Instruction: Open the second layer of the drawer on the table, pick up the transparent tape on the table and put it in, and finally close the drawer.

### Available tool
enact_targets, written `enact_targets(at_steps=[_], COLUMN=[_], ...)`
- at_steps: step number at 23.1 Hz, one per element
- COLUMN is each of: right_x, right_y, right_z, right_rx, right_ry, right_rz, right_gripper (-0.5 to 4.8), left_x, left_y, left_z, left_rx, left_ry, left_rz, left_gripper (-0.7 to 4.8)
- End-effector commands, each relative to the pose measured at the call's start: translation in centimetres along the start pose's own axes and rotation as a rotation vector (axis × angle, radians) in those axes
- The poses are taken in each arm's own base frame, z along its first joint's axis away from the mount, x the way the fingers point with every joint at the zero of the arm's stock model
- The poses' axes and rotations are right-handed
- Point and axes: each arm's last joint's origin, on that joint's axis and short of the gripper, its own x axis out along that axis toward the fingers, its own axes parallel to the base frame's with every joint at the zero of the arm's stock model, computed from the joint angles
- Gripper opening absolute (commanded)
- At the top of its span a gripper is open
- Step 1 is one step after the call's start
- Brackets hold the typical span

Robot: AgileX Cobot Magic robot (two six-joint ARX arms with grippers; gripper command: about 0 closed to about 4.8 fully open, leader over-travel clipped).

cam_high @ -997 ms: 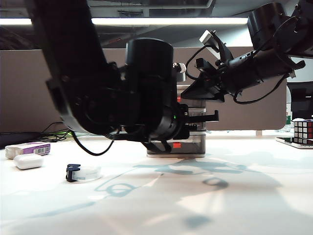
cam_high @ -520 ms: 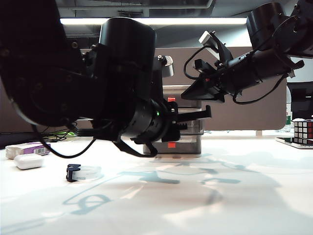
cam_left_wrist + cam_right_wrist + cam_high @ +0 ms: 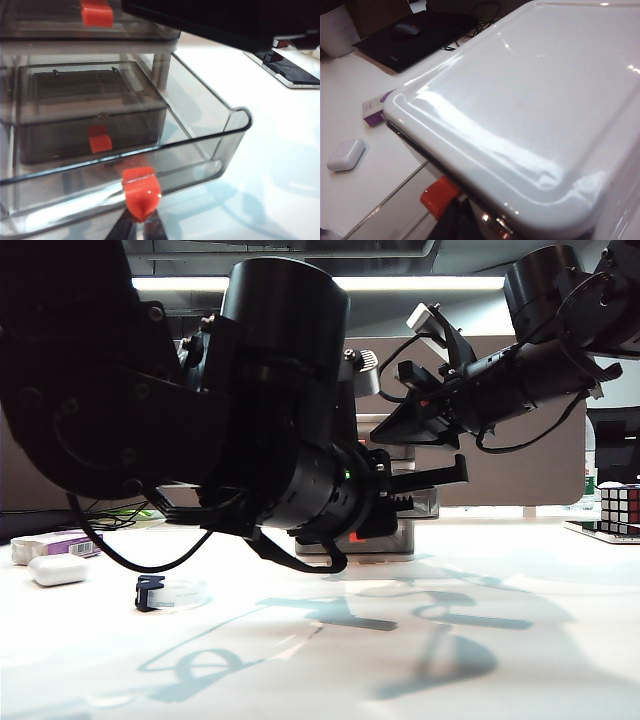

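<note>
White table (image 3: 520, 660): one drawer (image 3: 165, 65) unit, three tiers. Second layer (image 3: 220, 150) pulled out; left gripper (image 3: 136, 227) clamped on its red-orange handle (image 3: 141, 192). Right gripper (image 3: 400, 425) above the unit's top; jaws shut on nothing. One transparent tape (image 3: 165, 592) lies apart, open table around it. Nearby, one white case (image 3: 58, 570).

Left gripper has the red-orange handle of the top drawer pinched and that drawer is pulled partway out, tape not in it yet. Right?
Not quite: it is the second layer, not the top drawer. The left wrist view shows the left gripper shut on the handle of the middle drawer, pulled partway out, with the top drawer closed above it. The transparent tape lies on the table, not in the drawer.
</note>
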Motion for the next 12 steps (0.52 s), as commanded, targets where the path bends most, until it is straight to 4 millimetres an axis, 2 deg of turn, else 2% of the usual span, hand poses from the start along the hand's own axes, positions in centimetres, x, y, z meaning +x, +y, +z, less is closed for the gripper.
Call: enact_targets(at_steps=[1, 2, 3, 7, 9, 12], right_x=[0.0, 0.0, 0.0, 0.0, 0.0, 0.0], right_y=[0.0, 0.0, 0.0, 0.0, 0.0, 0.0], right_z=[0.4, 0.4, 0.4, 0.4, 0.4, 0.1], right_rx=[-0.017, -0.017, -0.016, -0.016, -0.012, 0.002], right_ry=[-0.023, -0.023, -0.023, -0.022, -0.016, 0.008], right_rz=[-0.011, -0.012, -0.012, -0.011, -0.006, -0.002], right_gripper=[-0.05, -0.05, -0.05, -0.05, -0.05, -0.05], left_x=[-0.2, -0.3, -0.4, -1.7, -3.1, -6.2], left_y=[-0.2, -0.4, -0.5, -0.5, 0.2, 2.2], left_z=[-0.3, -0.3, -0.4, 0.0, 1.0, 2.6], left_rx=[0.01, 0.01, 0.016, 0.084, 0.112, 0.106], left_ry=[0.031, 0.038, 0.046, 0.191, 0.24, 0.218], left_rz=[-0.039, -0.053, -0.056, -0.037, -0.028, -0.006], left_gripper=[0.96, 1.83, 1.95, 1.98, 1.98, 2.15])
